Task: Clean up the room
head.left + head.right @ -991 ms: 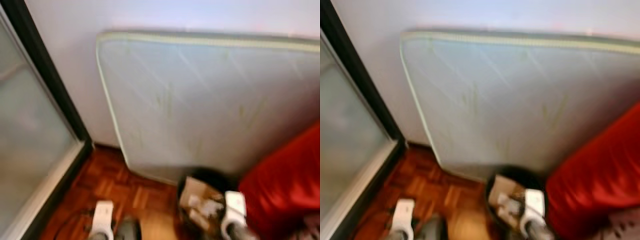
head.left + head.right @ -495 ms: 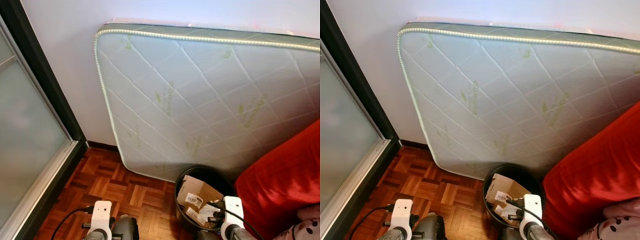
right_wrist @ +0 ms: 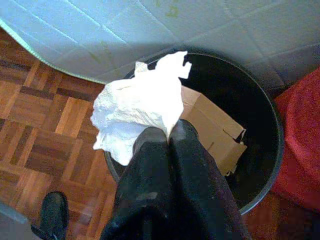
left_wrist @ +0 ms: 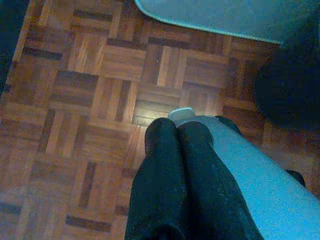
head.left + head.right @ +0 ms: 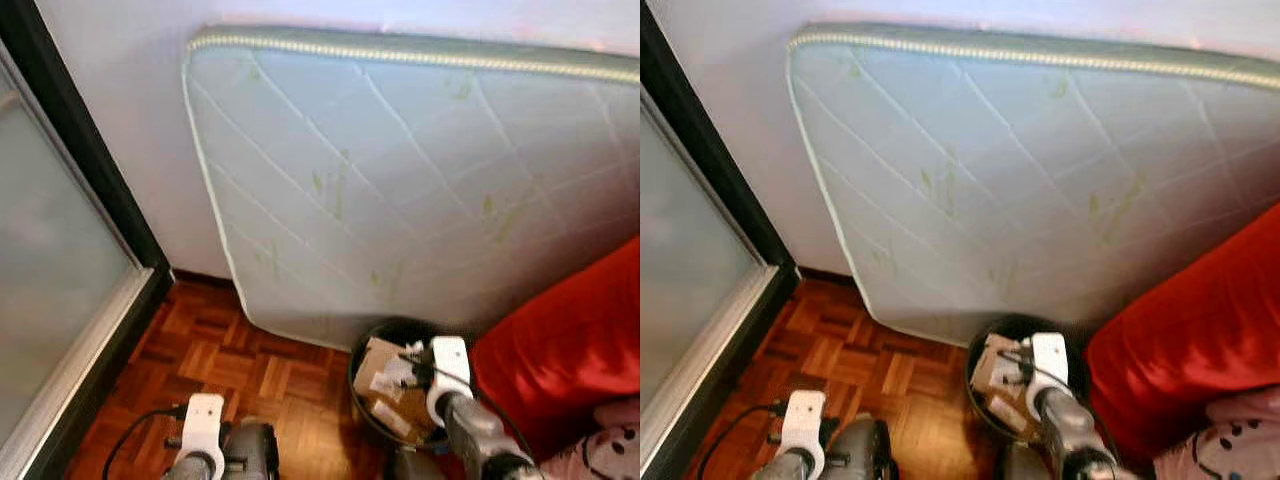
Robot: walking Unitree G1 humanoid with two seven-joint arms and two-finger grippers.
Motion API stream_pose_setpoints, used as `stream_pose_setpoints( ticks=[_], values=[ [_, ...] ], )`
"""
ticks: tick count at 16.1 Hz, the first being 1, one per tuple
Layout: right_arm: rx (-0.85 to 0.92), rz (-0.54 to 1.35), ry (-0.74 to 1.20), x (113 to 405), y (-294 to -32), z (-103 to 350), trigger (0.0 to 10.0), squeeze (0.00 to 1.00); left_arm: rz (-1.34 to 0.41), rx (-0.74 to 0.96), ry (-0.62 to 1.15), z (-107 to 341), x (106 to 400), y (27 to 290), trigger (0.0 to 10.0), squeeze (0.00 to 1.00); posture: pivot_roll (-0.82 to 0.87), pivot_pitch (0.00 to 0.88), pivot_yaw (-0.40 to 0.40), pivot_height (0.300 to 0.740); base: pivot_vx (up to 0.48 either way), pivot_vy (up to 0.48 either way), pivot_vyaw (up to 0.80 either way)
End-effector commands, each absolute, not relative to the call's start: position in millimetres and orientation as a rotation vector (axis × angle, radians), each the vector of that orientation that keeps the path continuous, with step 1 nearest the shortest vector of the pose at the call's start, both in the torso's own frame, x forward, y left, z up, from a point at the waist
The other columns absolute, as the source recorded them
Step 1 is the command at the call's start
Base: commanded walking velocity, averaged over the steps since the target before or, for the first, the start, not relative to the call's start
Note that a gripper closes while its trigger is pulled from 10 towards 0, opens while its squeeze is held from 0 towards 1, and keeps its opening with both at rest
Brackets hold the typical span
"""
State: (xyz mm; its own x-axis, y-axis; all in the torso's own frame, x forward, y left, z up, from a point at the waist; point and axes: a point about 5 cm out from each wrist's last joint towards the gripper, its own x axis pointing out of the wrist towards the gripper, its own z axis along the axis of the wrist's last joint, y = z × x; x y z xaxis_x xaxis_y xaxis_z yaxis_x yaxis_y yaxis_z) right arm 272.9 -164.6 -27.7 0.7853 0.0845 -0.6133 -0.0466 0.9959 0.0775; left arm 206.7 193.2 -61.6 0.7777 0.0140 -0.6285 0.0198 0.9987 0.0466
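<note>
1 tissue (image 3: 137, 107), 1 bin (image 3: 260, 115).

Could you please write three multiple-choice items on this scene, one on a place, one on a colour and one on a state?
1. Where is the black bin?
A. on the wood floor at the foot of the mattress
B. on top of the red cushion
C. against the glass door

2. What colour is the crumpled paper?
A. red
B. white
C. green

3. How is the right gripper?
A. wide open
B. shut on nothing
C. shut on the paper

Key: 1 A, the bin stands on the parquet below the mattress's lower edge, beside the cushion; 2 B, the right wrist view shows it white; 3 C, its fingers pinch the wad above the bin.
</note>
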Motion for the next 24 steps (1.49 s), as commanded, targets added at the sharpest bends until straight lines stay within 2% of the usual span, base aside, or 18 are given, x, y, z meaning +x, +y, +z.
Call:
stream_pose_setpoints(
  ticks=[1,7,8,9,13,14,24],
  values=[
    [0.045,0.061,0.675,273,-166,-28,10.0,0.00,-0.017,0.046,0.813,-82,171,191,10.0,0.00,0.06,0.234,-0.039,0.640,0.000,0.000,0.00],
    [0.001,-0.015,0.645,283,-178,-19,10.0,0.00,-0.025,0.034,0.786,-85,158,190,10.0,0.00,0.08,0.295,-0.044,0.640,0.000,0.000,0.00],
    [-0.004,-0.031,0.642,283,-180,-18,10.0,0.36,-0.026,0.032,0.783,-85,156,190,10.0,0.00,0.08,0.300,-0.045,0.640,0.000,0.000,0.00],
    [-0.015,-0.044,0.643,284,-182,-18,10.0,0.78,-0.024,0.029,0.781,-85,155,190,10.0,0.00,0.09,0.304,-0.046,0.640,0.000,0.000,0.00],
    [-0.016,-0.052,0.639,286,-182,-16,10.0,0.78,-0.026,0.025,0.778,-85,153,191,10.0,0.00,0.09,0.308,-0.040,0.640,0.000,0.000,0.00],
    [-0.015,-0.052,0.638,286,-182,-16,10.0,0.97,-0.027,0.026,0.780,-85,152,191,10.0,0.00,0.09,0.308,-0.040,0.640,0.000,0.000,0.00],
    [0.000,-0.049,0.644,286,-178,-17,10.0,1.00,-0.028,0.034,0.795,-86,150,194,10.0,0.00,0.10,0.315,-0.030,0.640,0.000,0.000,0.00]
  ],
)
